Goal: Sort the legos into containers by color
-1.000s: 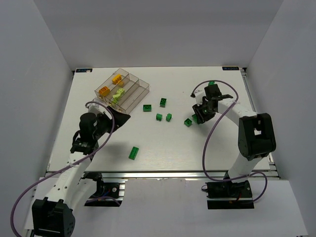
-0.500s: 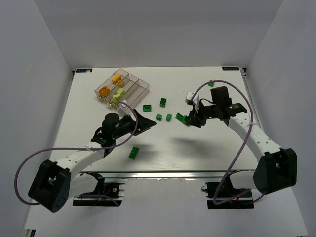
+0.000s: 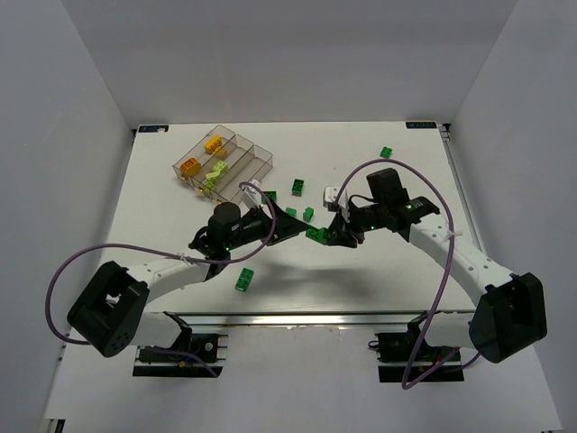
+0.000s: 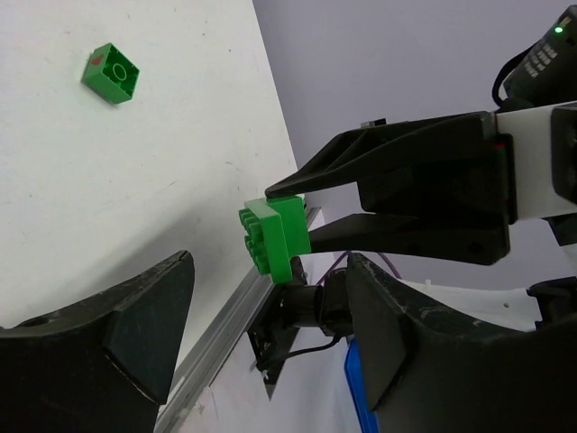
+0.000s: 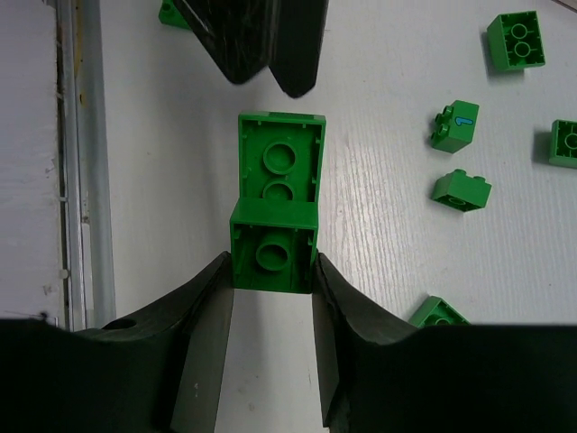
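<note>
The table [image 3: 379, 271] carries the tray [image 3: 252, 162] at its far left, well apart from both grippers. The right gripper [image 5: 270, 266] clamps a green brick [image 5: 278, 158] (apparently two pieces stuck together) above mid-table. The left gripper [image 3: 291, 224] faces it, jaws spread wide, with the brick just beyond its fingertips.

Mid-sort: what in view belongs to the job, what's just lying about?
Job: held green brick in right end effector; loose green bricks; compartment tray with orange bricks and lime bricks.
Lying about: purple cables; table-edge rail.
</note>
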### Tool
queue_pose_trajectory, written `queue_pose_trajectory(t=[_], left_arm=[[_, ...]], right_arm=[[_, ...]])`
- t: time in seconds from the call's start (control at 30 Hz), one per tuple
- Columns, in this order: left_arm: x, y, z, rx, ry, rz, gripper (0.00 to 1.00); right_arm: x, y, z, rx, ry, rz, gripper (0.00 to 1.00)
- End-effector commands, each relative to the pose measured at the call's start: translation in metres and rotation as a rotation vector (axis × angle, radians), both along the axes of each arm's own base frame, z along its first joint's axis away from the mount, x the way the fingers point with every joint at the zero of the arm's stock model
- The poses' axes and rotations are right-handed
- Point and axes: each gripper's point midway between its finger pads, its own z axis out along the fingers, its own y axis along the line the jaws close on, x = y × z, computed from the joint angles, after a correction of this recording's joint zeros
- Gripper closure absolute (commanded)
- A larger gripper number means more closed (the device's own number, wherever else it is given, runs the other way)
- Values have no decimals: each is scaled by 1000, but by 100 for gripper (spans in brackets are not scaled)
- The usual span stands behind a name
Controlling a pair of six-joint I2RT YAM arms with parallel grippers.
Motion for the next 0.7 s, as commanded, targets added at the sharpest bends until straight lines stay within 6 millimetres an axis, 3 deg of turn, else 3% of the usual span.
queue_pose_trajectory(t=[0.0,0.37,0.47,0.5,0.63,0.67], left_arm=[[1,-12,13,-8,-37,-22,23],[1,-32,-9,83,4,-58,33],[1,-37,-12,101,7,-70,49],[0,-38,-14,104,14,-73,63],[3,-39,-17,127,20,-69,98],[3,-38,-19,141,24,-65,100]], right_arm=[[-5,7,10,34,-23,25,100],[-5,12,7,14,-49,18,100],[-4,11,4,4,-55,12,100],[-4,11,3,0,-53,8,100],[-1,9,-1,-15,-58,-12,100],[0,8,-1,-19,-62,-17,100]])
